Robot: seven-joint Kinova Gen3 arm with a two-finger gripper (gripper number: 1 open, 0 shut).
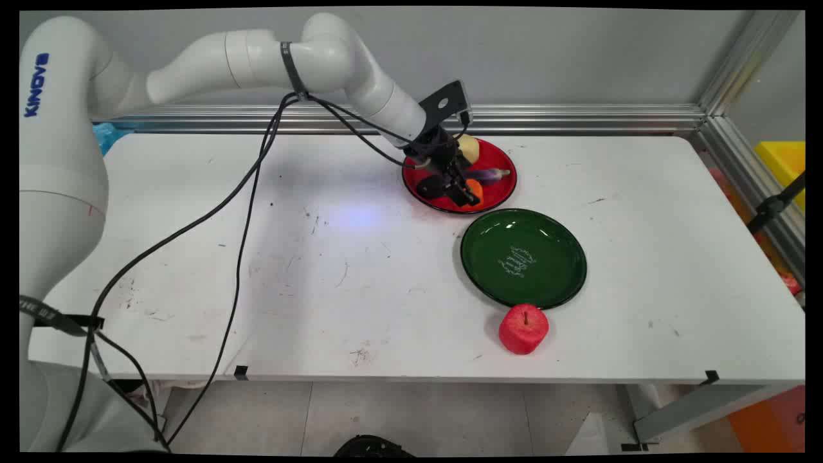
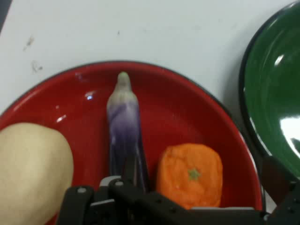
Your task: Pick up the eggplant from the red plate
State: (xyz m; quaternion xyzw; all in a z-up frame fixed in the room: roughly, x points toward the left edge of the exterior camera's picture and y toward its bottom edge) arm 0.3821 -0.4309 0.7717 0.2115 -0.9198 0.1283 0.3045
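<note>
My gripper [image 1: 468, 195] is down in the red plate [image 1: 498, 193] at the back of the table. In the hand view the gripper [image 2: 202, 174] is open, with an orange fruit [image 2: 190, 174] between its fingers, not clamped. One finger [image 2: 130, 169] stands over the purple eggplant [image 2: 123, 126], which lies just left of the orange. A pale yellow potato-like piece [image 2: 30, 171] fills the plate's [image 2: 178, 103] left side. In the main view the orange [image 1: 476, 188] shows beside the fingers, the eggplant [image 1: 490, 173] behind it and the pale piece [image 1: 469, 149] at the plate's back.
A dark green plate [image 1: 523, 257] with nothing on it lies in front of the red one, and its rim [image 2: 248, 93] shows at the hand view's right. A red apple [image 1: 523, 328] stands near the table's front edge. Black cables hang from the arm across the table's left half.
</note>
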